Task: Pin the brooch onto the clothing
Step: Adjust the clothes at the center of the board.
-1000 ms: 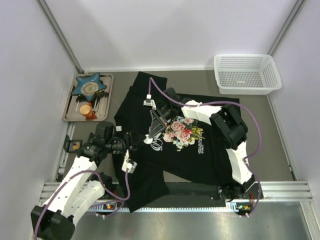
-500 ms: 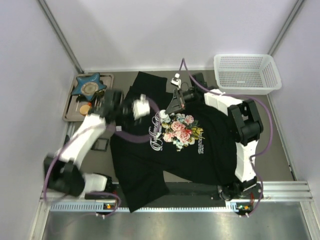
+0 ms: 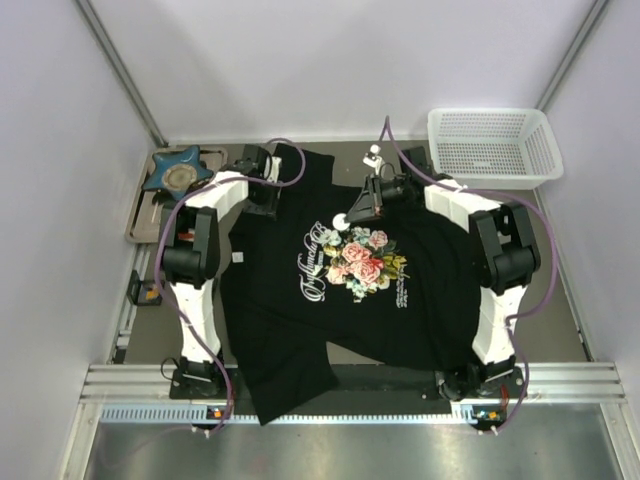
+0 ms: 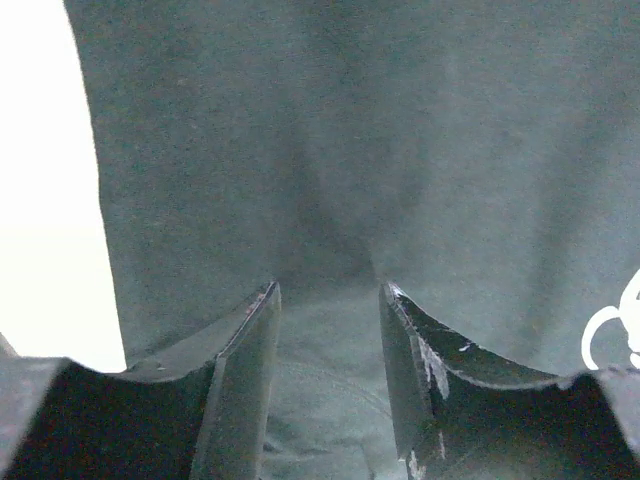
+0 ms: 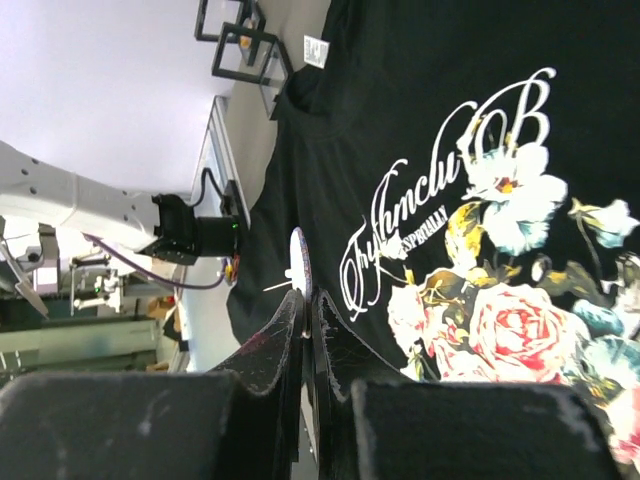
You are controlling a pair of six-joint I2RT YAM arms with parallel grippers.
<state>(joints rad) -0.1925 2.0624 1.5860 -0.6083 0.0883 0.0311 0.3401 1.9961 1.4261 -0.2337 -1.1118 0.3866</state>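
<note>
The black T-shirt [image 3: 410, 310] with the rose print lies flat in the middle of the table. My right gripper [image 3: 349, 215] is shut on the brooch [image 3: 340, 220], a small pale disc held just above the shirt, over the far end of the white lettering. In the right wrist view the brooch [image 5: 300, 262] stands edge-on at my fingertips, its pin pointing left, above the shirt [image 5: 400, 100]. My left gripper [image 3: 264, 198] is at the shirt's far left shoulder. In the left wrist view its fingers [image 4: 245, 345] stand apart with black fabric [image 4: 300, 150] between and below them.
A white mesh basket [image 3: 492, 145] stands at the far right. A metal tray [image 3: 137, 222] with a blue star-shaped dish [image 3: 177, 172] sits at the far left. Black square frames [image 5: 245, 45] lie beside the shirt's left edge. Pale walls close in both sides.
My left arm has swung from the near left up to the shirt's far left shoulder. My right gripper has carried the brooch from the chest print toward the far side.
</note>
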